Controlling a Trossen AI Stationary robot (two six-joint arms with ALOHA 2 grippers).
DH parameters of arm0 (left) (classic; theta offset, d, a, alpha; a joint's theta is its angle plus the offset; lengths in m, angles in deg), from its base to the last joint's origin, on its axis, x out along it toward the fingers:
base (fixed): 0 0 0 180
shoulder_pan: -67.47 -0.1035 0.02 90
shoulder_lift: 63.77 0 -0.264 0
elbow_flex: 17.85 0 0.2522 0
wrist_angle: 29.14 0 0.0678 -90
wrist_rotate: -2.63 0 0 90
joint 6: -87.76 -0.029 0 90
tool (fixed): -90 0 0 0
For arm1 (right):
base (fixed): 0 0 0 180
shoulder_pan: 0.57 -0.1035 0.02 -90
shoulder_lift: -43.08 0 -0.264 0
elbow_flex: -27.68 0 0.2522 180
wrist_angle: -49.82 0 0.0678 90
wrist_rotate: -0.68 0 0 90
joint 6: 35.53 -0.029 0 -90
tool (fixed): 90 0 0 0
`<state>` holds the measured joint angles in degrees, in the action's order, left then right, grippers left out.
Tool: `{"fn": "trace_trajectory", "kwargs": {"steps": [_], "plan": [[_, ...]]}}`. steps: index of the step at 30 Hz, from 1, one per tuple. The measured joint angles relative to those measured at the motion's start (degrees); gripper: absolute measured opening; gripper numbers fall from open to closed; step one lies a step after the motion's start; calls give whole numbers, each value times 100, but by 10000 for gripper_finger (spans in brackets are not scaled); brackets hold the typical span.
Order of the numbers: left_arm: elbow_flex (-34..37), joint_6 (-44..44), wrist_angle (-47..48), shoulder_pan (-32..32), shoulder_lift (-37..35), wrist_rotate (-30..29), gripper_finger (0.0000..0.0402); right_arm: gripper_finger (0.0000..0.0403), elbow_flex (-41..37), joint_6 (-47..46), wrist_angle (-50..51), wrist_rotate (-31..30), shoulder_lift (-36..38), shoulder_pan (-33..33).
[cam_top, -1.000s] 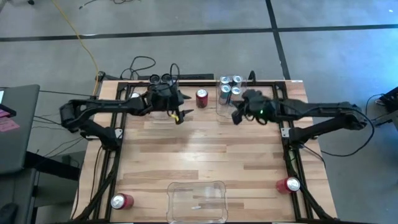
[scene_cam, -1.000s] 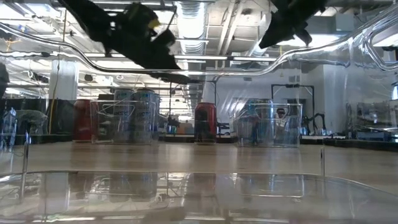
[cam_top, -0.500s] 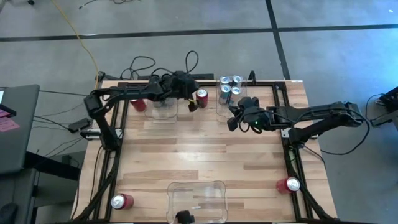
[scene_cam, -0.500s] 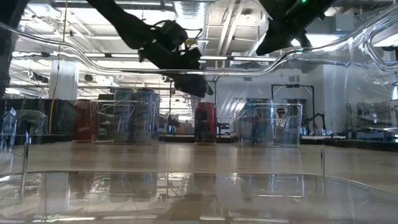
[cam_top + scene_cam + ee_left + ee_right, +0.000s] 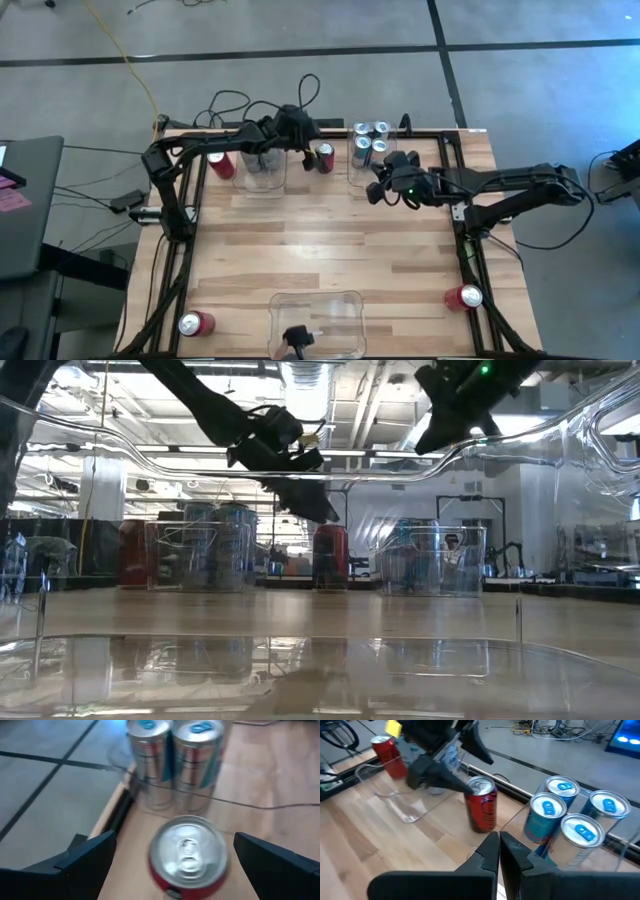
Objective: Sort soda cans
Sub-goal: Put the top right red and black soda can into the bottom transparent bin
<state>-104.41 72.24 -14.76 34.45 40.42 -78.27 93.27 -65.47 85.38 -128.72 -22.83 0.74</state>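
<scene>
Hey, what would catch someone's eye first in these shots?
The left gripper, jaws wide open, poised over a red can standing at the table's far edge between two clear bins. Beside it, the right gripper hangs shut near the bin of silver-blue cans.

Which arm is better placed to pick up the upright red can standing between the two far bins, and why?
Left. The left gripper is open, its fingers straddling the red can from above. The right gripper is shut and hangs farther off, beside the bin of silver-blue cans.
</scene>
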Motion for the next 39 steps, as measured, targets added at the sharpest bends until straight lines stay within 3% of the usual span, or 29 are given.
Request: {"fn": "trace_trajectory", "kwargs": {"steps": [10,21,26,32,39], "plan": [[0,-119,-19,17,-1,246,400,32,0,0,44,2,0,186],[7,23,-61,24,481,388,396,32,0,-4,5,4,0,110],[7,69,-202,4,460,364,365,32,0,-1,0,4,0,86],[4,69,-121,-2,451,346,295,32,0,40,0,5,0,96],[-2,158,73,121,402,319,293,32,0,98,2,9,0,95]]}}
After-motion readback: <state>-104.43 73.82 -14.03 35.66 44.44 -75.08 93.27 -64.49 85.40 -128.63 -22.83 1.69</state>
